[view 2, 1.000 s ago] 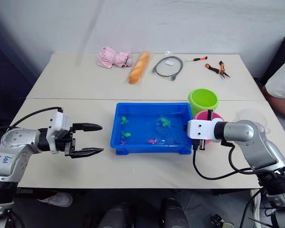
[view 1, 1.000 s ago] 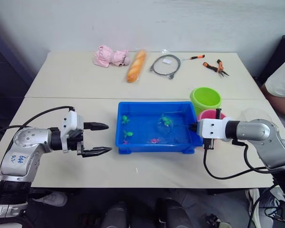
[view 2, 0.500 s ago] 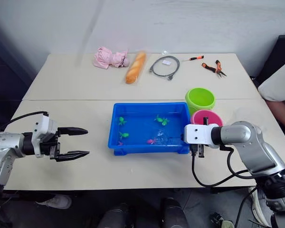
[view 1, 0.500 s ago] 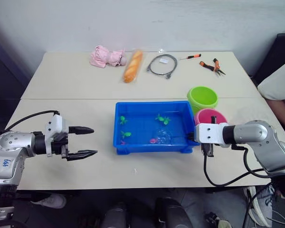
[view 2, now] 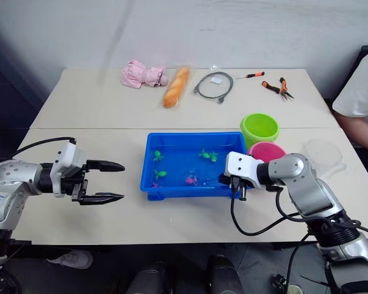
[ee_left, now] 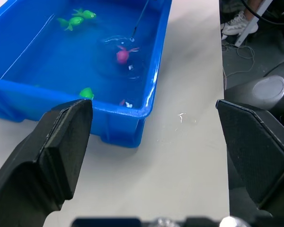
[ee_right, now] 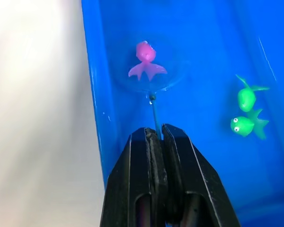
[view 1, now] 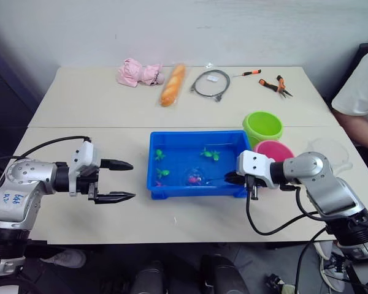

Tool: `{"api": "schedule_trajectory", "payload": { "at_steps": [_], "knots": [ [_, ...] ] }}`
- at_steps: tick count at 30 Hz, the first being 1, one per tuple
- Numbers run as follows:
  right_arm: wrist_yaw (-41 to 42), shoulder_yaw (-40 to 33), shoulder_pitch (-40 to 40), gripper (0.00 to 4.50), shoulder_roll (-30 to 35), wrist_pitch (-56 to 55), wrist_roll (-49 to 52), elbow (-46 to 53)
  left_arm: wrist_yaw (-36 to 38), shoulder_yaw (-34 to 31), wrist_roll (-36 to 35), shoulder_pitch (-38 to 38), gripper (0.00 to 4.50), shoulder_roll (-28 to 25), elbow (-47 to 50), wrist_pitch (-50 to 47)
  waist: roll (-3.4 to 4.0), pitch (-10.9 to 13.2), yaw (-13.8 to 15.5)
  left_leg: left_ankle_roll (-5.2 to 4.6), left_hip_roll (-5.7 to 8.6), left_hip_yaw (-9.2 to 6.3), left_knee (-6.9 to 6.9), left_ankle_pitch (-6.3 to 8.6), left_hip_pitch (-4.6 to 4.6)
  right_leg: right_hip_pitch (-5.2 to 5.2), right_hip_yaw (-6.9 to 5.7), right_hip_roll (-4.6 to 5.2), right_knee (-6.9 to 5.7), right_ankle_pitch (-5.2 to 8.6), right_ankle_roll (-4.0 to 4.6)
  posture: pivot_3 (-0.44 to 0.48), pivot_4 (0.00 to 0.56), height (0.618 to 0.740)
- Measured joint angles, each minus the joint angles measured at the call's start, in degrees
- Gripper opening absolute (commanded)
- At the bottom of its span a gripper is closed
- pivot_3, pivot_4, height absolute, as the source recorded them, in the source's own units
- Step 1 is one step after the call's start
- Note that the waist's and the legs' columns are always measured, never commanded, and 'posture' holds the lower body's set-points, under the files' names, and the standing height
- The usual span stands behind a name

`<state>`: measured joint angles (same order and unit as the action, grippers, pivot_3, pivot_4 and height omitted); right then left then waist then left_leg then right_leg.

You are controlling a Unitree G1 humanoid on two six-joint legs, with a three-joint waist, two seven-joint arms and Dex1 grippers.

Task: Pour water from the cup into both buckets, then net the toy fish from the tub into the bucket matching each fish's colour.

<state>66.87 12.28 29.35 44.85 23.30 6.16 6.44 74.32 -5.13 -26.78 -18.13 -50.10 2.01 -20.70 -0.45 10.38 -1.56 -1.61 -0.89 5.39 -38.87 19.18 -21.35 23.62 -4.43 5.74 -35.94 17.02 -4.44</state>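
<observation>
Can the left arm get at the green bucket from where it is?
Probably not directly. The left gripper hangs open on the tub's far side from the green bucket, with the right gripper and net between them.

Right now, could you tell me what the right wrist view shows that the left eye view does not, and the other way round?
Right wrist view alone: the right pincer is seen shut on the net handle, a pink fish sitting in the hoop. Left eye view alone: the open left pincer, the green bucket, the pink bucket and the clear cup. Both show the blue tub and green fish.
</observation>
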Motion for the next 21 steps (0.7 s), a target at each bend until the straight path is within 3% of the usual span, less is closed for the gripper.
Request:
{"api": "schedule_trajectory", "payload": {
  "at_steps": [9,21],
  "knots": [
    [0.07,-7.33,-2.24,0.00,-0.13,4.58,8.68,1.98,-1.32,2.04,-0.05,-4.14,4.47,3.10,-0.09,-1.41,0.00,0.00,0.02,0.00,0.00,0.02,0.00,0.00,-0.01,0.00,-0.02,-0.02,0.00,0.00,-0.01,0.000,0.150,0.738],
    [-5.42,-23.52,-17.91,0.00,3.14,5.57,15.57,9.41,-7.03,2.67,-4.27,-9.92,4.47,12.02,1.75,-6.37,-0.01,0.00,1.56,-0.03,0.01,0.02,-0.11,0.00,-0.05,-0.07,-0.03,-0.09,0.01,-0.03,-0.05,0.000,0.150,0.738]
  ]
}}
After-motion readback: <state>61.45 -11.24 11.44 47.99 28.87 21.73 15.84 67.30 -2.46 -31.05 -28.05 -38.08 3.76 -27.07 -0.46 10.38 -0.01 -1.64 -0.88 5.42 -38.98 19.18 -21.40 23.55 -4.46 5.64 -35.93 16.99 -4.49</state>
